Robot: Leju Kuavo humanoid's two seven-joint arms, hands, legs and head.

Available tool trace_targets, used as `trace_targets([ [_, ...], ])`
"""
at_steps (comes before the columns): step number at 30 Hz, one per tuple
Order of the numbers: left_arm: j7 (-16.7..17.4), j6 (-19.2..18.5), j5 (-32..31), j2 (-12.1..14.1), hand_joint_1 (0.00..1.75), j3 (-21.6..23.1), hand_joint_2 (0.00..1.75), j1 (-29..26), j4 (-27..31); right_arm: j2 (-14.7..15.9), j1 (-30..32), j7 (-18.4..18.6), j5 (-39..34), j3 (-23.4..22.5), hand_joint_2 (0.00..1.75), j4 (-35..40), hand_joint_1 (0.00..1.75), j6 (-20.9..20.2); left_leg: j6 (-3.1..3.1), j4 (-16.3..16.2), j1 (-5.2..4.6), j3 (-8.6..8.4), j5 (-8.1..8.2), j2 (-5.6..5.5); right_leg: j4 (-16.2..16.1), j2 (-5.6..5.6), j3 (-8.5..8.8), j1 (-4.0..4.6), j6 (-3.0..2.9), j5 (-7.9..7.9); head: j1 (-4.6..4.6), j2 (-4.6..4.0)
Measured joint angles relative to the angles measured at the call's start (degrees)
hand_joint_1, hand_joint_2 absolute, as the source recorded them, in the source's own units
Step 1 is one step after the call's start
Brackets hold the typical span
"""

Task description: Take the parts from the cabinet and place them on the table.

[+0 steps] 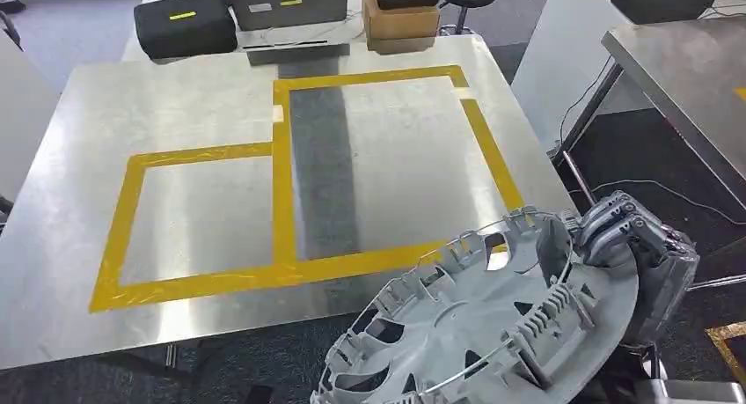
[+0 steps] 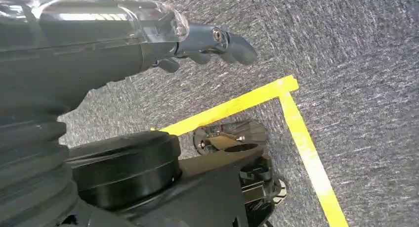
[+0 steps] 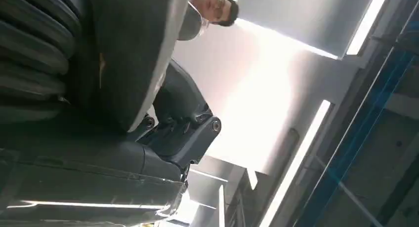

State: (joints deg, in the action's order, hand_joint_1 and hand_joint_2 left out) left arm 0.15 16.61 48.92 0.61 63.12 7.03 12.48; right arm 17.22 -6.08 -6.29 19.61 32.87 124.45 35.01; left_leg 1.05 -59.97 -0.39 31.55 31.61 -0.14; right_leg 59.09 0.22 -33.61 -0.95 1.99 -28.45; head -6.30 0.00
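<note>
Head view is showing the steel table [image 1: 202, 96] spreading out ahead of the right hand [image 1: 629, 237], its yellow tape outline [image 1: 281, 171] marking two joined boxes; the nearer long box is lying just beyond the fingers [image 1: 616, 224]. Next in size, the grey wheel cover [image 1: 479, 334] is hanging tilted, inner ribs facing up, its far rim reaching over the table's near edge while most of it is overhanging the floor below the hand. The right hand is gripping that rim from the outer side, fingers curling over the lip; the right wrist view is looking along the cover's dark underside towards ceiling lights and a person standing near. The left hand [image 2: 217, 41] is hanging over carpet in the left wrist view, holding nothing, but I cannot tell whether its fingers are spread or curled.

Risks, as I am judging them: the grip is sitting on one edge of a wide, light disc, so the part is likely levering in the fingers and could slip or swing. Its low side could be catching the table edge as it advances. Letting go too soon would be leaving it short of the tape, or tipping off.
</note>
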Motion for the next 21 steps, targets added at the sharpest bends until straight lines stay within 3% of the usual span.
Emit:
trace_targets([
  [11, 0.0, -0.53, -0.65, 0.0, 0.0, 0.0, 1.75, 0.04, 0.0, 0.13, -0.95, 0.48, -0.2, -0.04, 1.75, -0.06, 1.75, -0.42, -0.15, 0.37, 0.04, -0.15, 0.09, 0.15, 0.0, 0.07, 0.02, 0.03, -0.4, -0.27, 0.7, 0.0],
  [16, -0.94, -1.42, -2.52, -0.15, 0.0, 0.15, 1.75, 0.06, 0.0, 2.76, -6.39, 7.99, -6.41, -0.7, 1.75, -1.49, 1.75, -6.46, -0.15, 0.38, -0.01, -0.18, 0.09, 0.46, -0.08, 0.26, 0.03, 0.0, -0.43, -0.18, 0.73, 0.0],
  [21, -1.01, -2.49, -3.87, -0.89, 0.0, 0.81, 1.75, 0.17, 0.0, 8.52, -18.04, 19.35, -11.61, -1.55, 1.75, -6.64, 1.75, -19.53, -0.12, 0.38, -0.07, -0.19, 0.07, 0.76, -0.18, 0.5, 0.03, -0.08, -0.3, 0.04, 0.84, 0.0],
])
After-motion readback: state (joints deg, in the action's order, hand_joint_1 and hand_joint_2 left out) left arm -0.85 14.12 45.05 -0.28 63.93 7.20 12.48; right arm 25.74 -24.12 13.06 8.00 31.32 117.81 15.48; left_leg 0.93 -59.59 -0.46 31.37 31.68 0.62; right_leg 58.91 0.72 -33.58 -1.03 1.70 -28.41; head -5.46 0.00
